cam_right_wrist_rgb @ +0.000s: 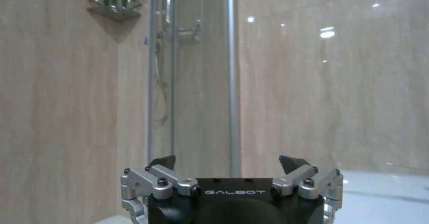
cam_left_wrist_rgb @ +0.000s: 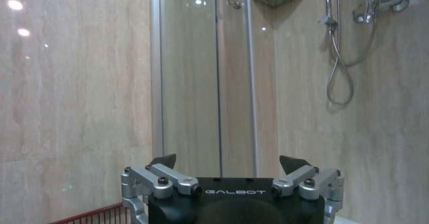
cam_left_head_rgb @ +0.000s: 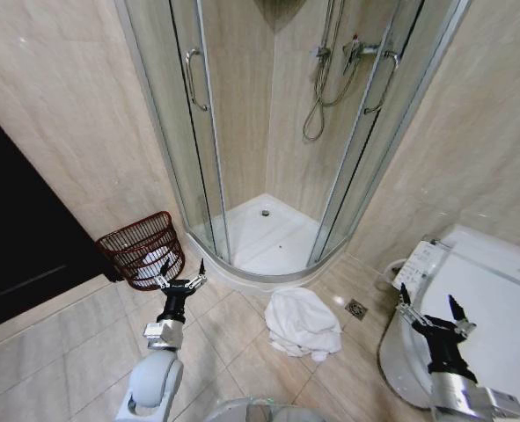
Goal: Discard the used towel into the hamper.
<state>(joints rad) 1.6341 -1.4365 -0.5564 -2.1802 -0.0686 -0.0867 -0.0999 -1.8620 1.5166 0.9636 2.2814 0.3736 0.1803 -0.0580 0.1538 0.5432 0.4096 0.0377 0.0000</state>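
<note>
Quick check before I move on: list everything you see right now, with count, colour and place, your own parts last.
towel: 1, white, crumpled on the floor in front of the shower
hamper: 1, dark red wire mesh, on the floor left of the shower, something white inside
shower cabin: 1, glass doors with metal frame, in the corner ahead
shower hose: 1, silver, hanging on the cabin's back wall
floor drain: 1, dark, in the tiles right of the towel
toilet: 1, white, at the right
left gripper: 1, black and silver, open, raised near the hamper
right gripper: 1, black and silver, open, raised over the toilet
</note>
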